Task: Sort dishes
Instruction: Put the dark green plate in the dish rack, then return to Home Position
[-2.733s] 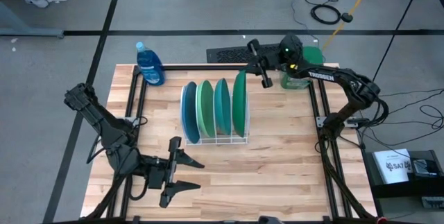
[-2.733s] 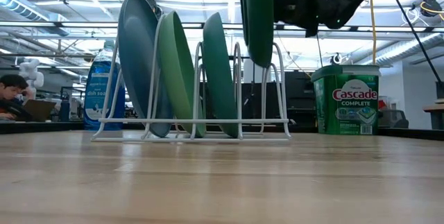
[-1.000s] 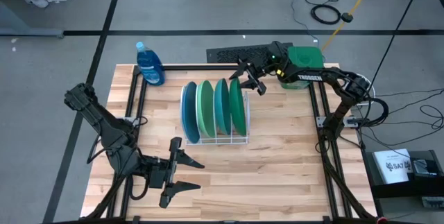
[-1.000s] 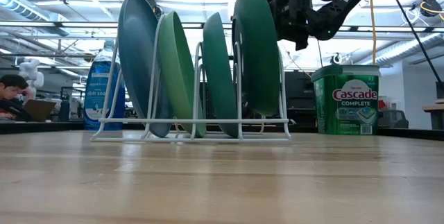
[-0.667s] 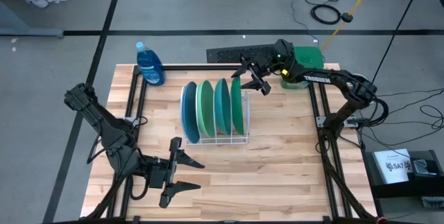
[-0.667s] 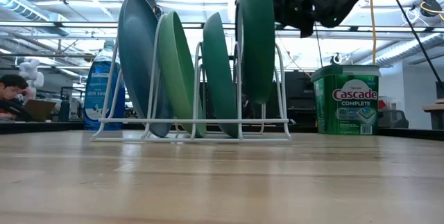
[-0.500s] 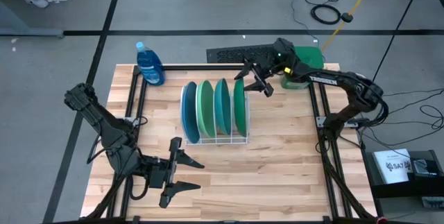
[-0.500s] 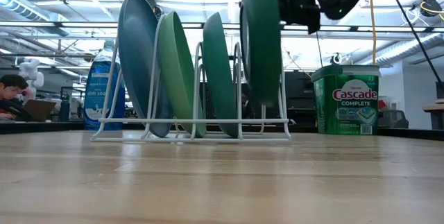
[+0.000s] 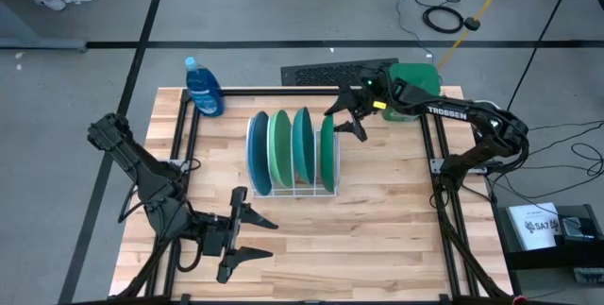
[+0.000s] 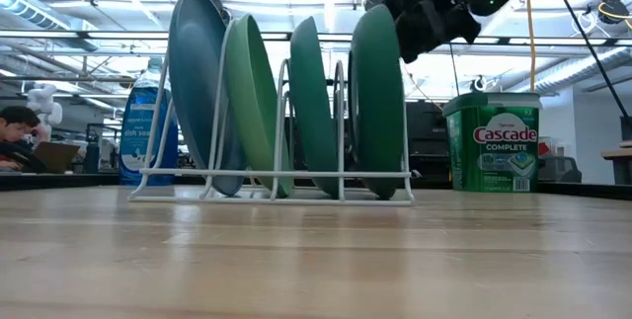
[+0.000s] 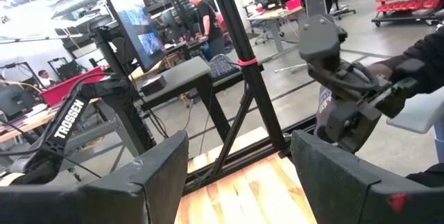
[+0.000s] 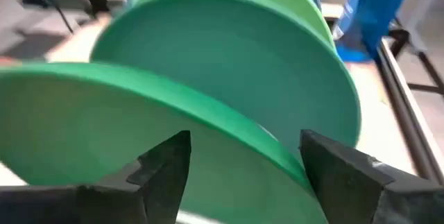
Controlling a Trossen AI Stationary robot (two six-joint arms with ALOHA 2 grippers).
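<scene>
Four plates stand on edge in the white wire rack [image 9: 293, 190] at the table's middle: blue [image 9: 257, 149], light green [image 9: 278, 146], teal [image 9: 302, 144] and, rightmost, dark green [image 9: 327, 149]. In the low view the dark green plate [image 10: 378, 102] rests with its lower rim in the rack's right slot. My right gripper [image 9: 344, 124] is open at that plate's upper far rim. In the right wrist view its fingers stand on either side of the rim [image 12: 229, 137]. My left gripper [image 9: 247, 241] waits open near the table's front left.
A blue soap bottle [image 9: 203, 86] stands at the far left corner and a green Cascade tub [image 9: 415, 80] at the far right corner. Black frame rails run along the table's left and right edges. A person [image 10: 15, 131] sits in the room beyond.
The dark green plate, first raised a little, has dropped into the rack's rightmost slot and now stands on its lower rim. My right gripper has opened, let go of the plate's upper rim and come down, staying at the rim.
</scene>
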